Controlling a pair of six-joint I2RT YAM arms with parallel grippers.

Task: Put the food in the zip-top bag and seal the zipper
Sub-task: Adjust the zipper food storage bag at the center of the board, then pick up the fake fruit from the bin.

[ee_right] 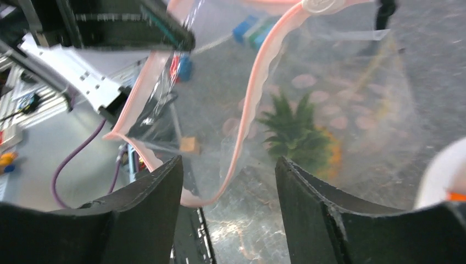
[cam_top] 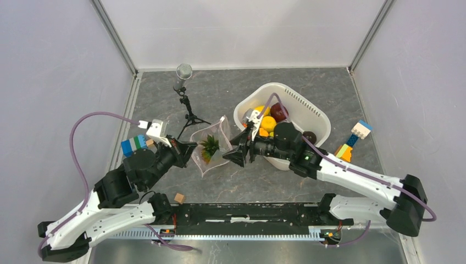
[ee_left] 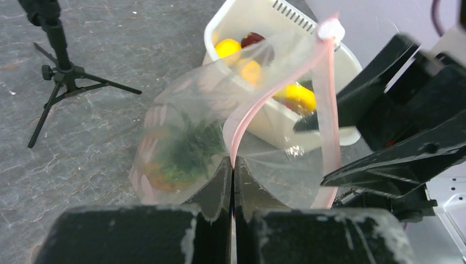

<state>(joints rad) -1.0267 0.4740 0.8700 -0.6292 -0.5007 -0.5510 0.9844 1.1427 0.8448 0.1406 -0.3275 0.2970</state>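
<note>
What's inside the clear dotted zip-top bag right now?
Through the clear pink-dotted plastic zip-top bag one item shows: a toy with a green spiky leafy top and orange body. Anything lying under its leaves or behind the folded pale pink zipper strip is hidden.

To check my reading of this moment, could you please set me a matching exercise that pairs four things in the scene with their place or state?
Things:
1. left hand
2. right hand
3. leafy-topped food
4. yellow fruit

Places or states:
A. in the white tub
B. shut on the zip-top bag at its zipper
C. open, jaws apart
D. inside the zip-top bag

Pairs: 1-B, 2-C, 3-D, 4-A
</note>
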